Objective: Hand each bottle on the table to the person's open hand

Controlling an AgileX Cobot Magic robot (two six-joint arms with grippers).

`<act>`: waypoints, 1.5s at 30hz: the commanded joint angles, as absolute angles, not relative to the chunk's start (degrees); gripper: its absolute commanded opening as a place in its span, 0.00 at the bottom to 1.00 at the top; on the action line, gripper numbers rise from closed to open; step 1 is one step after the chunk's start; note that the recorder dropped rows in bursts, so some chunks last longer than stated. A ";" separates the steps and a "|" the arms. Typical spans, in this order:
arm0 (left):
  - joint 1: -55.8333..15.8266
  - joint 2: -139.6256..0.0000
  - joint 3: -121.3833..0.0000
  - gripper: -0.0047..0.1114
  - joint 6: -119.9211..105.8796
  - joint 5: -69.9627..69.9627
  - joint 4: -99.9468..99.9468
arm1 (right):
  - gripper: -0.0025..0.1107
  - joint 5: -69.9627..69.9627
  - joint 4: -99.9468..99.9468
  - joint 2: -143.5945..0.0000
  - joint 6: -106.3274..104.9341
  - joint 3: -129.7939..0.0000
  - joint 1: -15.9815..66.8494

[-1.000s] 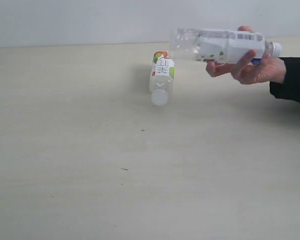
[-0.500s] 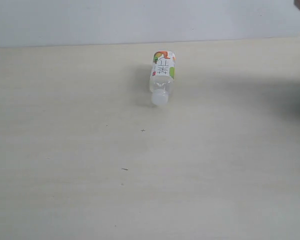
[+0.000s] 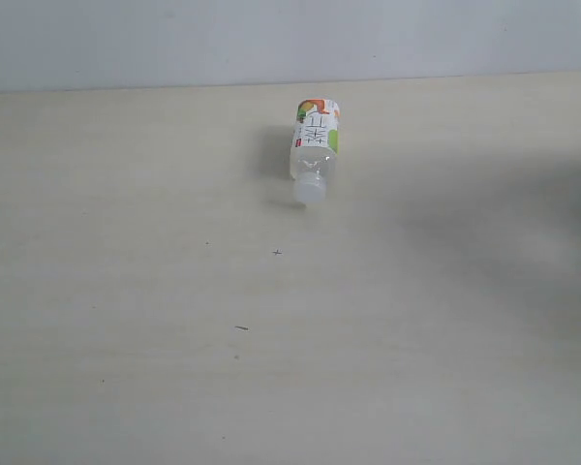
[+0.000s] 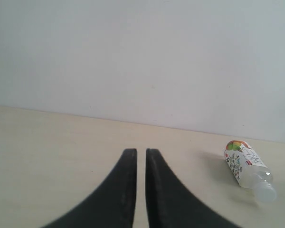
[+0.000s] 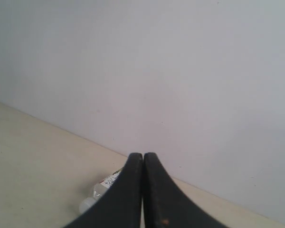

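bottle (image 3: 314, 145) lying flat, upper centre of table (image 3: 271, 368) | your left tool (image 4: 140, 153) nearly together, right tool (image 5: 143, 156) together — spread one wide, grab across the label (image 3: 315, 132), not the cap (image 3: 309, 191)

The left hand (image 4: 137, 153) has its two black fingers almost together, with only a thin slit between them. The right hand (image 5: 143, 156) has its fingers pressed flat against each other.

Lime-label bottle (image 3: 313, 155) lies flat (white cap) on table (image 3: 174, 339).
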State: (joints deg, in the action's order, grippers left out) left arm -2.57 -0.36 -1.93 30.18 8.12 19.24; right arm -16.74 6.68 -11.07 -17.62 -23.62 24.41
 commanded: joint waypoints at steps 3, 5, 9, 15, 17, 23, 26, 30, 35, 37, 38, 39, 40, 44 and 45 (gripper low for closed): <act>-2.99 0.00 -1.99 0.12 30.22 8.03 19.27 | 0.02 -16.75 6.86 -10.70 -17.51 -23.11 24.61; -2.99 0.00 -1.99 0.12 30.22 8.03 19.27 | 0.02 -16.75 6.86 -10.70 -17.51 -23.11 24.61; -2.99 0.00 -1.99 0.12 30.22 8.03 19.27 | 0.02 -16.75 6.86 -10.70 -17.51 -23.11 24.61; -2.99 0.00 -1.99 0.12 30.22 8.03 19.27 | 0.02 -17.25 6.56 -10.70 -17.37 -23.11 24.61; -2.99 0.00 -1.99 0.12 30.22 8.03 19.27 | 0.02 -17.44 6.44 -10.70 -17.37 -23.11 24.61; -2.99 0.00 -1.99 0.12 30.22 8.03 19.27 | 0.02 -17.44 6.44 -10.70 -17.37 -23.11 24.61; -2.99 0.00 -1.99 0.12 30.22 8.03 19.27 | 0.02 -17.30 6.85 -9.52 -17.37 -23.11 24.61; -2.99 0.00 -1.99 0.12 30.22 8.03 19.27 | 0.02 -17.52 6.85 -5.68 -17.37 -23.11 24.61; -2.99 0.00 -1.99 0.12 30.22 8.03 19.27 | 0.02 -17.79 6.85 -0.90 -17.37 -23.11 24.61; -2.99 0.00 -1.99 0.12 30.22 8.03 19.27 | 0.02 -18.30 6.85 0.00 -17.37 -23.11 24.61; -2.99 0.00 -1.99 0.12 30.22 8.03 19.27 | 0.02 -18.76 6.85 0.00 -17.37 -23.11 24.61; -2.99 0.00 -1.99 0.12 30.22 8.03 19.27 | 0.02 -19.01 6.85 0.00 -17.37 -23.11 24.61; -2.99 0.00 -1.99 0.12 30.22 8.03 19.27 | 0.02 -19.01 6.85 0.00 -17.37 -23.11 24.61; -2.99 0.00 -1.99 0.12 30.22 8.03 19.27 | 0.02 -18.90 6.85 0.00 -17.37 -23.11 24.61; -2.99 0.00 -1.99 0.12 30.22 8.03 19.27 | 0.02 -18.90 6.85 0.00 -17.37 -23.11 24.61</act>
State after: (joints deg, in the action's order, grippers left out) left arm -2.57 -0.36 -1.93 30.18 8.12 19.24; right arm -18.75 6.68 -0.20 -17.39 -23.42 24.41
